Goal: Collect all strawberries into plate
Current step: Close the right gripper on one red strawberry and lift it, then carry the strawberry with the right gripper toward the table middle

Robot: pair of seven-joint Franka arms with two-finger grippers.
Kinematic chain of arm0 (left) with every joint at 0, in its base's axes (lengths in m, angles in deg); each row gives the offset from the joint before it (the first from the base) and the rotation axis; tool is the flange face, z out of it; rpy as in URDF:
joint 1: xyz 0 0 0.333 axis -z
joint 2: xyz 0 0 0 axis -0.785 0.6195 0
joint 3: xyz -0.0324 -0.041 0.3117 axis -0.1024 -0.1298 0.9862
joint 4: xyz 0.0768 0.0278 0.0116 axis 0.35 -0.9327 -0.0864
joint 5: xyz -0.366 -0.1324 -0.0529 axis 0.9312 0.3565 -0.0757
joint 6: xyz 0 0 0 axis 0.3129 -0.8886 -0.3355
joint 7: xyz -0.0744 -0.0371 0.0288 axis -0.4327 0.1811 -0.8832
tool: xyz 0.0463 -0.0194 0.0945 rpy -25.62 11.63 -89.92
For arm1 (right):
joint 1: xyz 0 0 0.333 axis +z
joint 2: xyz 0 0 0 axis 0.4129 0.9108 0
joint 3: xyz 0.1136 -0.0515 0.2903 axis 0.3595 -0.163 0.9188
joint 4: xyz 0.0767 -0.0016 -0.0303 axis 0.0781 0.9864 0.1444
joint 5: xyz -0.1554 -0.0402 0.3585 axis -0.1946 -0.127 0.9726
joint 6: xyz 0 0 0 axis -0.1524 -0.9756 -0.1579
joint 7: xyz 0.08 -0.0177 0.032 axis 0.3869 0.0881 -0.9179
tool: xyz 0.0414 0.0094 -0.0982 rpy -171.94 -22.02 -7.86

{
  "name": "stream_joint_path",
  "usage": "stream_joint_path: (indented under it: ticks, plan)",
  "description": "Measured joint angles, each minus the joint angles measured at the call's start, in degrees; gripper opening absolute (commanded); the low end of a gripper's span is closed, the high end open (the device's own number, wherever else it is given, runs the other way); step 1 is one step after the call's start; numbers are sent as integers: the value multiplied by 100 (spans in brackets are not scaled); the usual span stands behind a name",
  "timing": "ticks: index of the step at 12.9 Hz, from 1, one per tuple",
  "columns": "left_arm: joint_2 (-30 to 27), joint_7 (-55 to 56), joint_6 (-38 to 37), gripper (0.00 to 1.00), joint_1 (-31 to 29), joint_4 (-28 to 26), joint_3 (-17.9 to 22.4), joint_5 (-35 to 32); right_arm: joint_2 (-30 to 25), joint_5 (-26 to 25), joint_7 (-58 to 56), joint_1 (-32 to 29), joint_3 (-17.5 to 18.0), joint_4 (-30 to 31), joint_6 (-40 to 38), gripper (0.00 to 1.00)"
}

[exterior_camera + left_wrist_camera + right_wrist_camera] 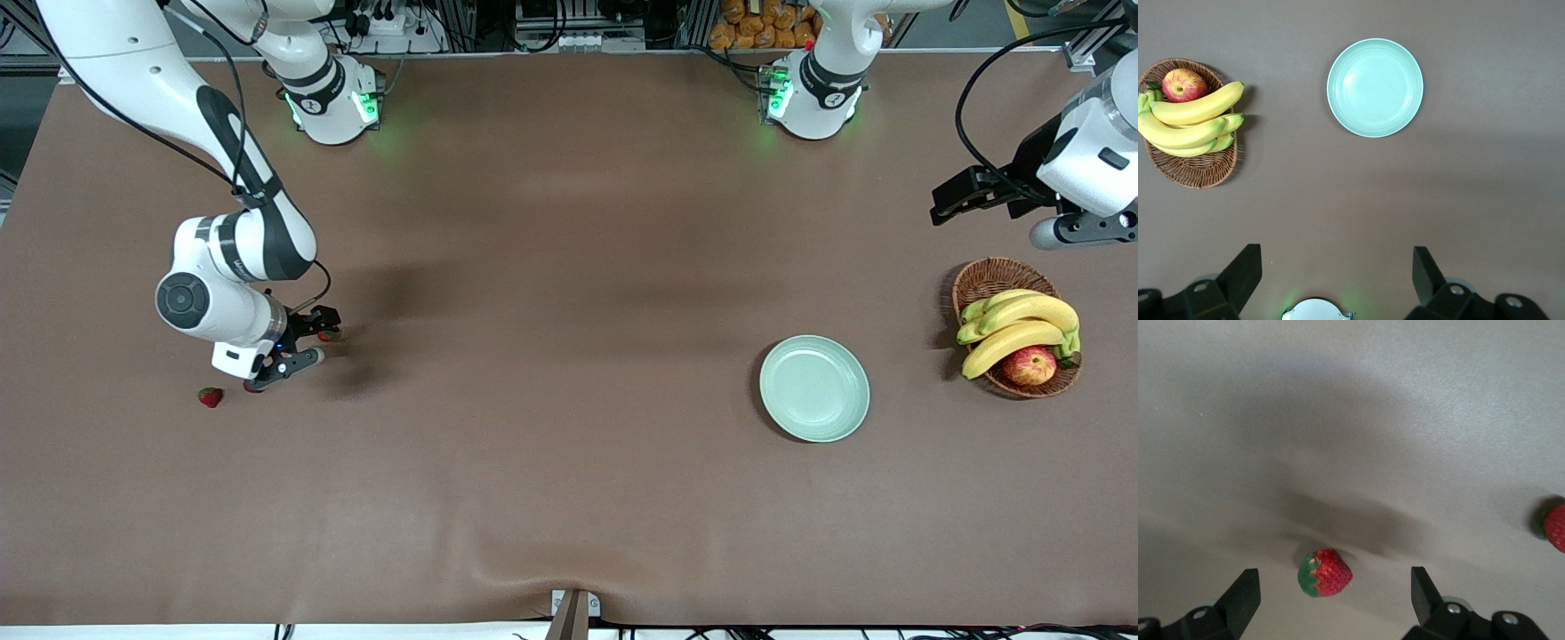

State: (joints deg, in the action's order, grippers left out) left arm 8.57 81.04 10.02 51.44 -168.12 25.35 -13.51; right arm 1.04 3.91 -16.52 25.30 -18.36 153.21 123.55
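Plate [814,388] bare; strawberries [211,396] apart.

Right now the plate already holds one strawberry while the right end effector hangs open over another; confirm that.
Not quite: the plate holds nothing, as the left wrist view shows. The rest stands: the right end effector hangs open over a strawberry on the table.
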Motion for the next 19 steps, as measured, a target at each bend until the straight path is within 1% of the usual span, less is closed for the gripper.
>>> stream_joint_path:
  ticks: [7,8,9,10,11,12,15,19]
  plan:
    - [1,0,0,100,1,0,-4,0,73,-46,-4,4,2,314,429,100]
    - [5,0,0,100,1,0,-5,0,73,-48,-4,4,2,320,437,91]
    - [10,0,0,100,1,0,-7,0,73,-49,-4,5,4,321,440,66]
    - [13,0,0,100,2,0,-9,0,73,-50,-4,7,6,322,441,47]
    - [18,-1,0,100,2,0,-10,0,73,-50,-4,8,7,323,442,29]
    - [22,-1,0,100,2,0,-10,0,75,-51,-4,9,7,327,442,15]
    - [24,-1,0,100,2,0,-13,0,89,-51,-4,9,7,335,442,0]
    - [24,-1,0,100,2,0,-13,0,81,-56,-4,9,6,330,443,0]
